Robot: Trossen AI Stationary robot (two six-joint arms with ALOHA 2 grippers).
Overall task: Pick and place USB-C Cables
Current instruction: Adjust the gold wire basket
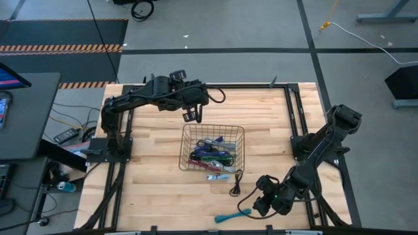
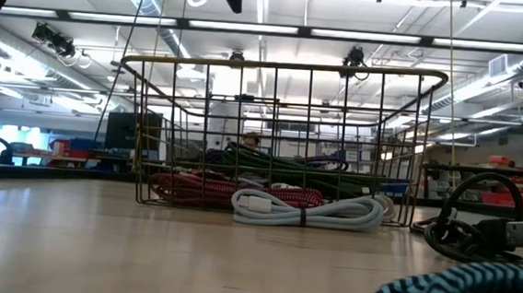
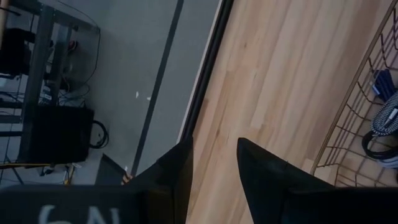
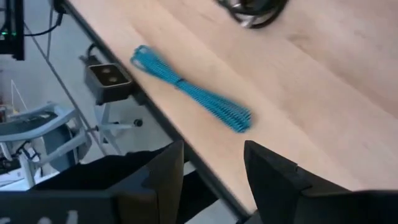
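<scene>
Hovering near the front edge of the pale wooden surface [image 1: 157, 196], my right end effector [image 4: 208, 168] has its fingers apart and empty, close to the teal braided cable bundle [image 4: 189, 90]. My left end effector [image 1: 191, 116] waits with fingers apart, holding nothing, above the far side of the wire mesh basket [image 1: 189, 134], which holds most coiled cables [image 1: 212, 153]. A white-grey cable [image 2: 308, 208] and a black cable [image 1: 236, 184] lie just outside it.

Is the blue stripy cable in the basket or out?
Out. The teal cable lies bare on the table near its front edge, apart from the wire basket.
</scene>
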